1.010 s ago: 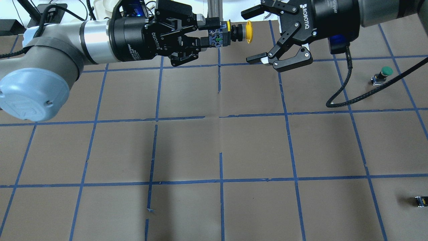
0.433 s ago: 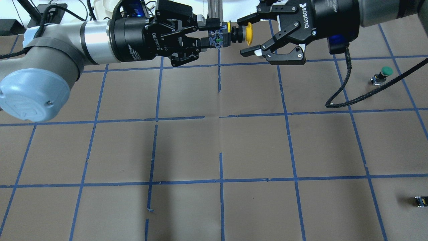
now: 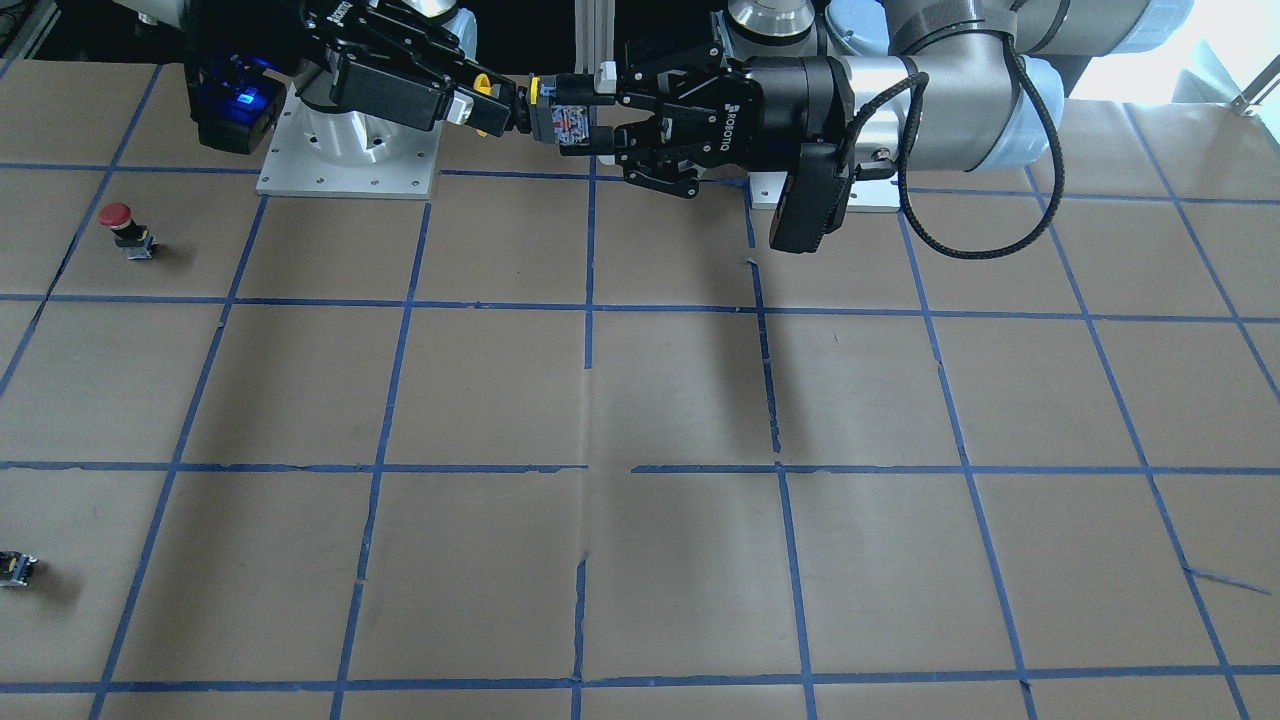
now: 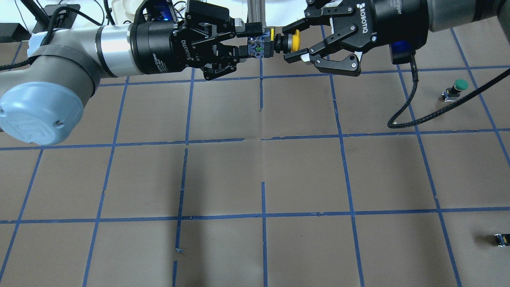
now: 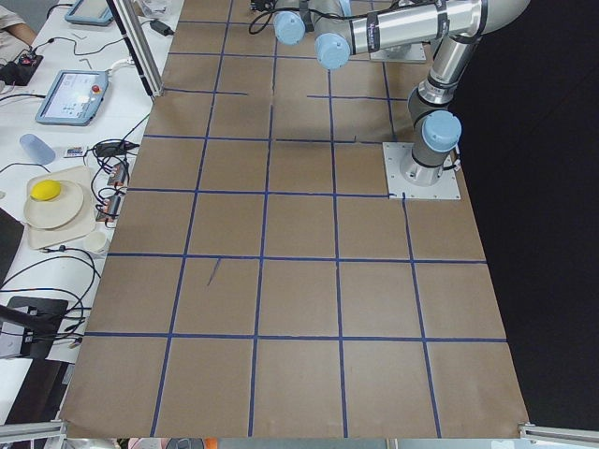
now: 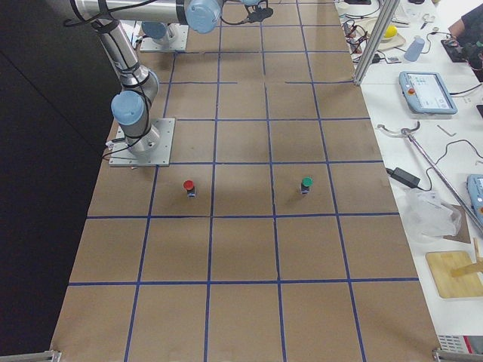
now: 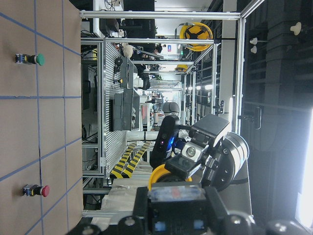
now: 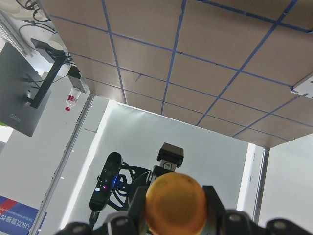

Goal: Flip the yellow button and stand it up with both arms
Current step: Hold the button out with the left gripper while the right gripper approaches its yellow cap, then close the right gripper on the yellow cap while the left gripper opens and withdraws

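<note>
The yellow button [image 4: 275, 43] hangs level in the air over the table's rear middle, with its yellow cap [image 4: 295, 42] pointing at the right arm. My left gripper [image 4: 252, 40] is shut on its block body [image 3: 560, 120]. My right gripper [image 4: 287, 44] has come in from the other side, one finger on each side of the cap. In the right wrist view the pads [image 8: 214, 208] sit against the cap [image 8: 176, 208]. The left wrist view shows the body [image 7: 176, 205] between my fingers, with the right gripper [image 7: 195, 164] beyond it.
A green-capped button [image 4: 458, 88] stands at the right rear. A red-capped button [image 3: 122, 225] stands near the right arm's base. A black cable [image 4: 418, 115] loops down from the right wrist.
My right gripper has moved left to the button, and its wide-open fingers have closed in around the yellow cap. The left gripper and the button have stayed still.
</note>
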{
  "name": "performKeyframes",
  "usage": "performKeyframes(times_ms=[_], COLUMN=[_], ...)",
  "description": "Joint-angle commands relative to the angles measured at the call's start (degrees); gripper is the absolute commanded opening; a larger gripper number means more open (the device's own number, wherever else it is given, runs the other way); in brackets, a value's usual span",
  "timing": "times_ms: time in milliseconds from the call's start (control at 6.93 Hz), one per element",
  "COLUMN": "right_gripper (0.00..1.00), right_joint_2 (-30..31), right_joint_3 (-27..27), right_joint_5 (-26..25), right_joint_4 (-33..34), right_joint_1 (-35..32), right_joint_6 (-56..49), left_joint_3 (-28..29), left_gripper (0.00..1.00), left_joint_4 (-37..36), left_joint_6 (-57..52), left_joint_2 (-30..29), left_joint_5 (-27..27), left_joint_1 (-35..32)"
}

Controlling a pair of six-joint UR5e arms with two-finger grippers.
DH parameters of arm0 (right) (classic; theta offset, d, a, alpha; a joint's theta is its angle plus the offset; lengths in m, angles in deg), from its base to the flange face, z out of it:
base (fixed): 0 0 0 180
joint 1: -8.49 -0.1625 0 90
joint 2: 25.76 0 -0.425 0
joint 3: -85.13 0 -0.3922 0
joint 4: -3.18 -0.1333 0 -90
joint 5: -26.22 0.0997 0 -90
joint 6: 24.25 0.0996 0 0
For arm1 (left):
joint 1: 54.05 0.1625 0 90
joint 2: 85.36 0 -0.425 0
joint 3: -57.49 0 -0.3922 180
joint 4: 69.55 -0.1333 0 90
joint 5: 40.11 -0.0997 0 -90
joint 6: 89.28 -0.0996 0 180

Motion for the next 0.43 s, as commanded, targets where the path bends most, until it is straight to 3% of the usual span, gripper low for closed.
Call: performKeyframes(times_ms=[0, 288], right_gripper=[0.22, 0.22], right_joint_2=[-0.1, -0.3], right_joint_3=[0.0, 0.7], right_joint_5=[-0.1, -1.0], right_joint_4=[0.0, 0.9], right_joint_1=[0.1, 0.8], right_joint_6=[0.0, -0.1], left_joint_3=[0.2, 0.8], left_gripper=[0.96, 0.96], left_joint_4=[0.0, 0.1], left_joint_6=[1.6, 1.6], left_joint_2=[0.0, 0.5], left_joint_5=[-0.2, -0.5], left_joint_1=[0.0, 0.3])
